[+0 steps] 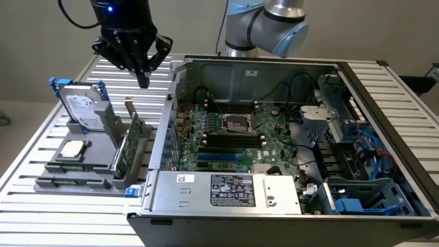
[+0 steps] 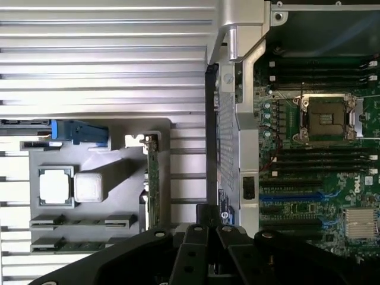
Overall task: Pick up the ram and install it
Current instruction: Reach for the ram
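Overhead, pincer (image 1: pixel 144 82) above tray (image 1: pixel 92 152); expansion card (image 1: pixel 130 144), hard drive (image 1: pixel 82 110), case (image 1: pixel 240 77) alongside.

The gripper (image 1: pixel 144 81) hangs with its axis vertical, tips pointing straight down, high at the exterior view's left; a blue indicator light (image 1: pixel 110 7) glows on the black wrist housing (image 1: pixel 123 18) above it. Its two fingers (image 1: pixel 143 69) are pressed together into one narrow tip with nothing between them, and the outer linkages splay into a V above. The arm (image 1: pixel 274 23), silver with pale blue joint caps, stands at the rear.
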